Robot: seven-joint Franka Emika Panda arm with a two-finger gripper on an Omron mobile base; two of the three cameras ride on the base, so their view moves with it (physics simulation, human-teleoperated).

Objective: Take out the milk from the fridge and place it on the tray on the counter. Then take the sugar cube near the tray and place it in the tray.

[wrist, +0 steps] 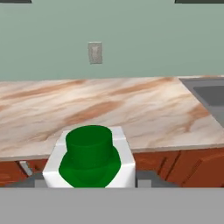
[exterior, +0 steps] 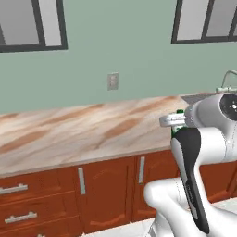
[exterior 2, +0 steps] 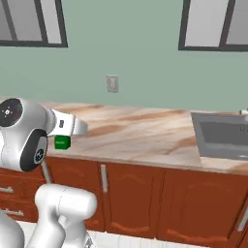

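Now | milk [wrist: 90, 159] in gripper [wrist: 89, 181] | facing counter [wrist: 144, 109]

Kitchen indicated: marble-look counter [exterior 2: 145, 128] over wooden drawers [exterior: 28, 203], sink [exterior 2: 225, 135] at 3 o'clock, windows [exterior 2: 213, 24] at 12.

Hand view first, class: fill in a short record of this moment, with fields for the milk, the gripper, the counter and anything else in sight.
milk: green cap toward the camera, close at the bottom of the hand view, in front of the counter edge
gripper: fingers hidden; it grips the milk
counter: marble top over brown drawers
sink: grey basin set into the counter
wall: outlet above the counter
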